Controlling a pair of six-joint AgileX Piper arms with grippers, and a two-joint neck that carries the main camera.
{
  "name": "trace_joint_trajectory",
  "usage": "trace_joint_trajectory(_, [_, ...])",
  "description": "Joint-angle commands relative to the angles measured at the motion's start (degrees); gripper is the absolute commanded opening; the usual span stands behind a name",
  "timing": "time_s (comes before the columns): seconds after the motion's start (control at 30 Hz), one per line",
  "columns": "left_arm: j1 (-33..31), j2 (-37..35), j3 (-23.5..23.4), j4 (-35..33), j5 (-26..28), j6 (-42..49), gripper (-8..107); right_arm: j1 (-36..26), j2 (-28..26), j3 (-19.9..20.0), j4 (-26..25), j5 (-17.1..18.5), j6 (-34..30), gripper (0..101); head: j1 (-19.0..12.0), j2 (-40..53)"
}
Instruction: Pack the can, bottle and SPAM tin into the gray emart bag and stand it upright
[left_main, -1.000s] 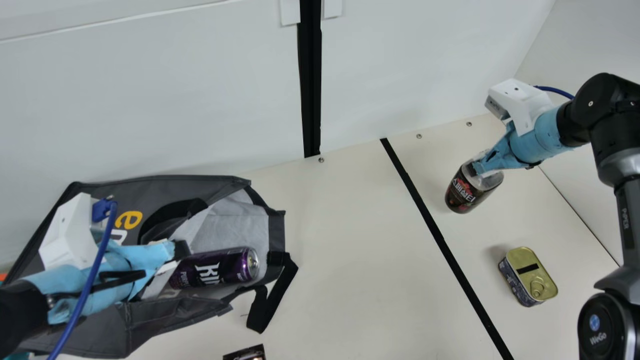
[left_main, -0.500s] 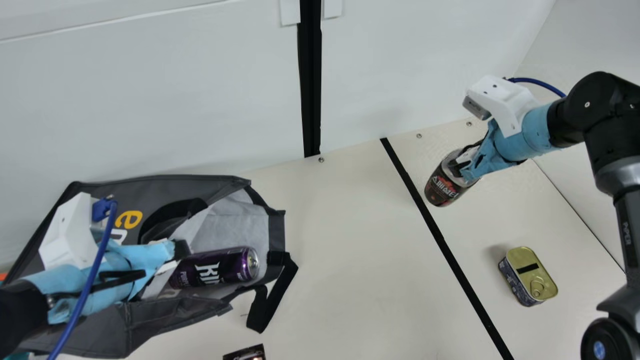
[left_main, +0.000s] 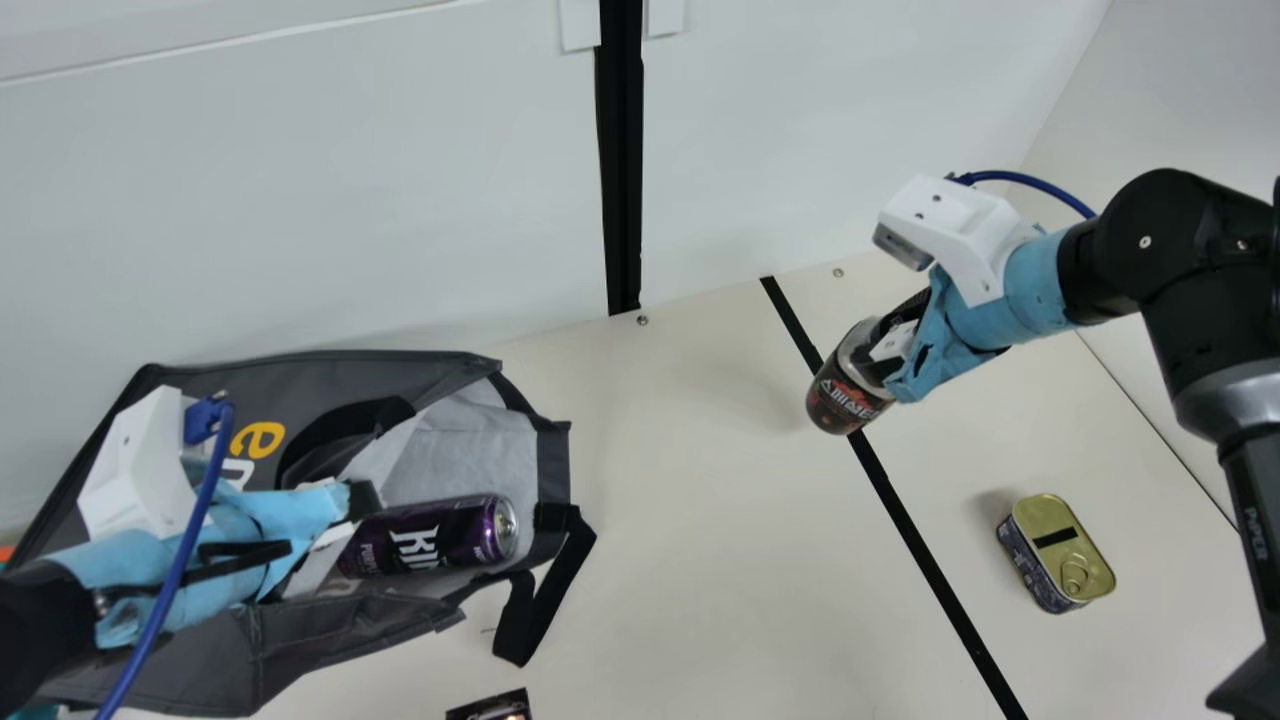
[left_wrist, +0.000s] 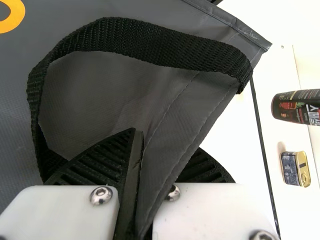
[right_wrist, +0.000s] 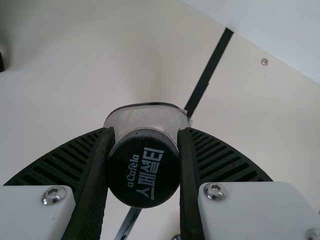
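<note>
My left gripper (left_main: 350, 500) is at the mouth of the gray bag (left_main: 330, 630), which lies on its side; in the left wrist view the gripper (left_wrist: 140, 175) is shut on the bag's edge (left_wrist: 172, 145), beside a black handle. The purple can (left_main: 430, 537) lies inside the bag's opening. My right gripper (left_main: 905, 345) holds the dark bottle (left_main: 845, 398) tilted near the black table line; in the right wrist view the gripper (right_wrist: 145, 165) is shut on it around the black cap (right_wrist: 143, 172). The SPAM tin (left_main: 1058, 552) rests at the table's right.
A black tape line (left_main: 900, 510) crosses the cream table (left_main: 700, 560). Part of a small dark item (left_main: 492, 706) shows at the near edge. A pale wall (left_main: 400, 200) stands behind, and a bag strap (left_main: 540, 610) trails onto the table.
My right arm has carried the bottle leftward, from right of the black line to over it. The left arm, bag, can and tin have kept still.
</note>
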Motion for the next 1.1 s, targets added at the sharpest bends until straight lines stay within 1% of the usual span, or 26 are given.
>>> trace_joint_trajectory(0.0, [0.0, 0.0, 0.0, 0.0, 0.0, 0.0, -8, 1.0, -0.8, 0.6, 0.2, 0.0, 0.1, 0, -1.3, 0.0])
trace_joint_trajectory(0.33, [0.0, 0.0, 0.0, 0.0, 0.0, 0.0, -8, 6.5, -5.5, 4.4, 0.5, 0.0, 1.3, 0, -1.3, 0.0])
trace_joint_trajectory(0.57, [0.0, 0.0, 0.0, 0.0, 0.0, 0.0, -8, 10.8, -8.1, 6.9, 1.0, 0.0, 0.9, 0, -1.3, 0.0])
trace_joint_trajectory(0.77, [0.0, 0.0, 0.0, 0.0, 0.0, 0.0, -8, 13.7, -9.4, 8.9, 2.9, 0.0, -1.4, 0, -1.3, 0.0])
trace_joint_trajectory(1.07, [0.0, 0.0, 0.0, 0.0, 0.0, 0.0, -8, 16.9, -10.7, 12.7, 7.0, 0.0, -7.5, 0, -1.3, 0.0])
